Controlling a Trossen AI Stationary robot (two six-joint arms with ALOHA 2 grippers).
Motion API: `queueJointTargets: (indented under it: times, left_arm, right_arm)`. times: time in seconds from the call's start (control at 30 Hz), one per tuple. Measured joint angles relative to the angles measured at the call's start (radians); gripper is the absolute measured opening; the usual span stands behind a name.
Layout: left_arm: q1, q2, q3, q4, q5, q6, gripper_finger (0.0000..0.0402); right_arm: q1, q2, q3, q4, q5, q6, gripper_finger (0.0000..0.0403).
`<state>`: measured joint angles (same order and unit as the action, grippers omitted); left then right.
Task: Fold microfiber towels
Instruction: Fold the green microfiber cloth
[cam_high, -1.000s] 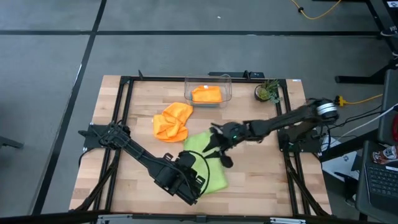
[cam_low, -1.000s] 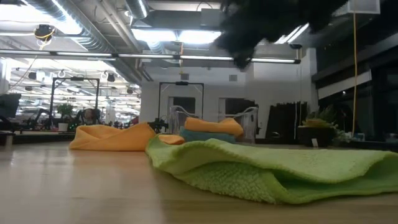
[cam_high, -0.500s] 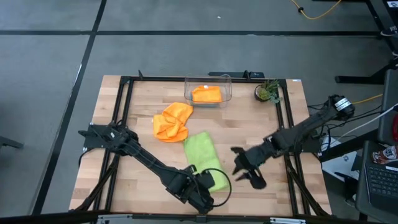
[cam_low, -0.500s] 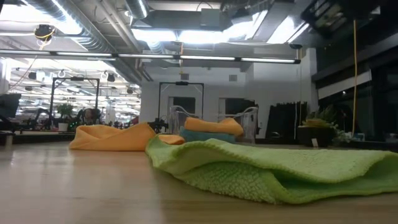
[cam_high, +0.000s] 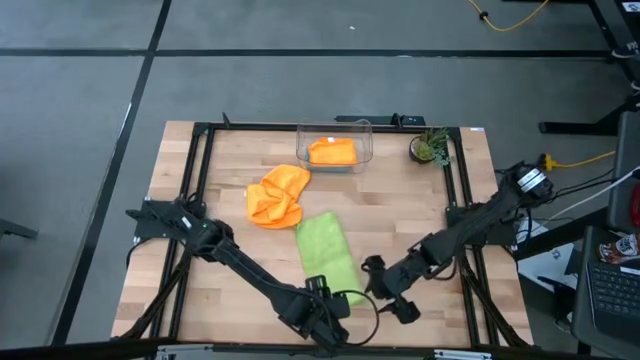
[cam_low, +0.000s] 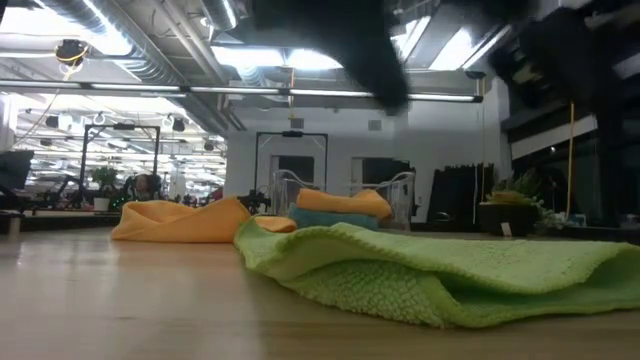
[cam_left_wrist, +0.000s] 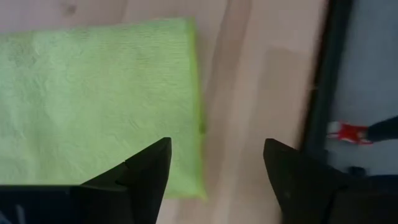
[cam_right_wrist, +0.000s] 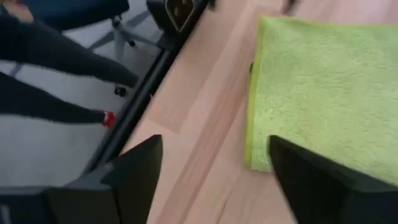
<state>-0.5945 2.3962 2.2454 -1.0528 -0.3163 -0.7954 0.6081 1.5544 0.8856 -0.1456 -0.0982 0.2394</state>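
Note:
The lime green towel (cam_high: 326, 250) lies folded into a long strip on the table, flat on its underside; it fills the foreground of the low view (cam_low: 430, 270). My left gripper (cam_high: 338, 314) hangs open over the strip's near end (cam_left_wrist: 93, 106), one finger above the cloth (cam_left_wrist: 149, 165), the other above bare wood. My right gripper (cam_high: 383, 290) stands open just right of that end (cam_right_wrist: 329, 93), over bare wood. A crumpled orange towel (cam_high: 277, 195) lies farther back. A folded orange towel (cam_high: 332, 151) sits on a teal one (cam_low: 320, 218) in the bin.
The clear plastic bin (cam_high: 335, 128) stands at the far edge, with a small potted plant (cam_high: 430, 148) to its right. A black frame rail (cam_left_wrist: 326, 81) runs along the near edge close to both grippers. Bare wood lies left of the green towel.
My right gripper has left the place above the green towel and swung toward the table's near edge, ending right of the strip's near end. My left gripper has gone right along the near edge, sunk and rolled. The green towel has stayed where it was.

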Motion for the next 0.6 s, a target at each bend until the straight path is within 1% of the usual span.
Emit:
queueJointTargets:
  times: [0.1,0.23,0.3,0.43,0.5,0.6]
  left_arm:
    - [-0.004,0.040,-0.001,0.017,-0.018,0.048,0.0248]
    - [-0.014,0.082,-0.001,-0.002,-0.020,0.053,0.0250]
    - [-0.018,0.096,-0.001,-0.020,-0.021,0.040,0.0249]
    - [-0.015,0.099,-0.001,-0.019,-0.026,0.039,0.0248]
    - [-0.015,0.098,-0.001,-0.022,-0.058,0.039,0.0250]
    - [-0.012,0.098,-0.001,-0.017,-0.099,0.043,0.0250]
  right_arm:
    - [0.004,0.054,0.000,0.055,0.014,-0.038,0.0305]
    - [0.004,0.121,0.001,0.066,0.033,-0.041,0.0301]
    - [0.004,0.150,0.001,0.074,0.058,-0.042,0.0297]
    - [0.004,0.192,0.001,0.097,0.140,-0.064,0.0293]
    - [0.004,0.202,0.000,0.100,0.167,-0.067,0.0292]
    - [0.004,0.216,0.000,0.104,0.169,-0.069,0.0292]
